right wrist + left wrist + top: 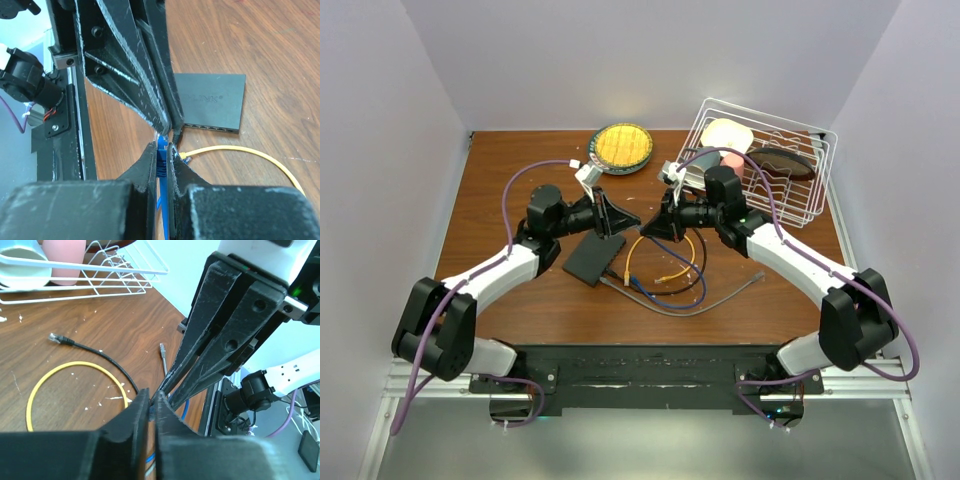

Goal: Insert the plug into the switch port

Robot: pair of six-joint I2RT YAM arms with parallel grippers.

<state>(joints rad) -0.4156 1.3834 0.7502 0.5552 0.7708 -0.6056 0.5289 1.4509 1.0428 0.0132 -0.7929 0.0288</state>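
Brown wooden table [520, 300], white walls: two arms meet tip to tip at its centre.
The left gripper [151, 399] reaches in from 9 o'clock and the right gripper [161, 152] from 3 o'clock, each wrist bent inward. The right jaws are clamped on the blue cable [161, 169] just behind the plug [160, 142]. The left jaws are pinched together on the plug's front end. The black switch [592, 258] lies flat at 7 o'clock of the tips, apart from them. Its switch ports [210, 128] face the yellow cable [670, 262].
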